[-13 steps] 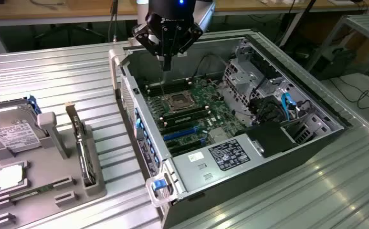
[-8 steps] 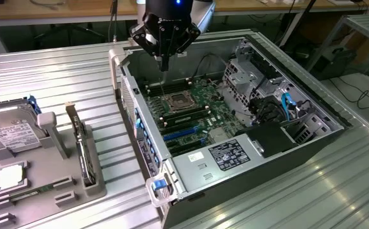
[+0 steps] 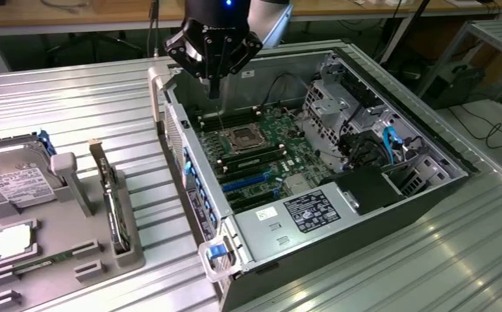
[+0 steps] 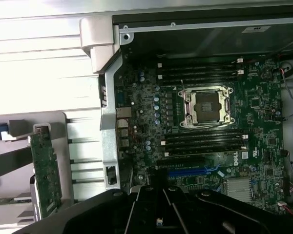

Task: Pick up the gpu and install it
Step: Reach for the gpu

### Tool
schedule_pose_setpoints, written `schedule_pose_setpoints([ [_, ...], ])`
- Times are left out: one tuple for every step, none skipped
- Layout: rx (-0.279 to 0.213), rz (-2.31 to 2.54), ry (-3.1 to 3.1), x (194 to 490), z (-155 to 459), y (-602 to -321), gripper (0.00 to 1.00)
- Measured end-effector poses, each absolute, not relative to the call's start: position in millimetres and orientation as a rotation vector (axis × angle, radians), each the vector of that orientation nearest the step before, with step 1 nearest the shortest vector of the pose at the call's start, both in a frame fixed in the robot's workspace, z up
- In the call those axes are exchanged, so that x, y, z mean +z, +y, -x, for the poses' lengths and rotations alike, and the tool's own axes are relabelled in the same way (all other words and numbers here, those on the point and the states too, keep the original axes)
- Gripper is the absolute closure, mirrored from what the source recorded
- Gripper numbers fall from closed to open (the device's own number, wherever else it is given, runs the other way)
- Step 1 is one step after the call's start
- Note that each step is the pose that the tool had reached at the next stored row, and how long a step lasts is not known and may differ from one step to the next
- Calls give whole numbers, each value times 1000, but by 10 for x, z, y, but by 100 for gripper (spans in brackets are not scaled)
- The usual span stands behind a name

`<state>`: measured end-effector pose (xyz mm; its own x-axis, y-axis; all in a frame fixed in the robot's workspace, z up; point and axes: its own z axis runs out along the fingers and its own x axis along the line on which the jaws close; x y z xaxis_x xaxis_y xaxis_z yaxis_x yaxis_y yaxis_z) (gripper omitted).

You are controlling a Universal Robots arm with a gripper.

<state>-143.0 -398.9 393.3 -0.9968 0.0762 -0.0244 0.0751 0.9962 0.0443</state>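
Currently the pincer (image 3: pixel 214 90) hangs above the open computer case (image 3: pixel 367 250), over the far part of the motherboard (image 3: pixel 263 153), close to the case wall on the exterior view's left. Its two fingers are pressed together and point straight down, and nothing is between them. The tips are over the area to the left of the processor socket (image 3: pixel 240 138) and do not touch the board.

The gpu (image 3: pixel 108 195) is not in the case. It stands on its long edge in a slot of the grey holder (image 3: pixel 77 260), which lies on the ribbed metal surface (image 3: pixel 77 104) at the exterior view's left of the case. Its pale metal bracket (image 3: pixel 95 153) rises at the far end of the card. The card is well apart from the pincer, and nothing touches it except the holder. In the wrist view the same card (image 4: pixel 45 165) shows its component side, upright in the holder, just beside the outer wall of the case.

In the same holder, further to the exterior view's left, the silver hard drive (image 3: pixel 12 179) with a white label rests tilted. Near the front of the holder lies what seems to be a small memory stick (image 3: pixel 34 263). Inside the case the blue expansion slots (image 3: pixel 246 183) on the board are free.
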Motion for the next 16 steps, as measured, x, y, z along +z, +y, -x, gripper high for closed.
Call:
schedule_pose_setpoints([
  [68,-118,3112,3933,1433,-3989,89],
  [68,-118,3113,3933,1436,-3989,89],
  [68,-118,3112,3933,1439,-3989,89],
  [68,-118,3113,3933,1443,-3989,89],
  [68,-118,3113,3933,1447,-3989,89],
  [68,-118,3112,3933,1451,-3989,89],
  [68,-118,3112,3933,1455,-3989,89],
  [68,-118,3112,3933,1460,-3989,89],
  [68,-118,3112,3933,1466,-3989,89],
  [68,-118,3113,3933,1470,-3989,89],
  [68,-118,3112,3933,1474,-3989,89],
  [68,-118,3112,3933,1478,-3989,89],
  [68,-118,3112,3933,1482,-3989,89],
  [68,-118,3113,3933,1486,-3989,89],
  [68,-118,3112,3933,1489,-3989,89],
  [68,-118,3113,3933,1493,-3989,89],
])
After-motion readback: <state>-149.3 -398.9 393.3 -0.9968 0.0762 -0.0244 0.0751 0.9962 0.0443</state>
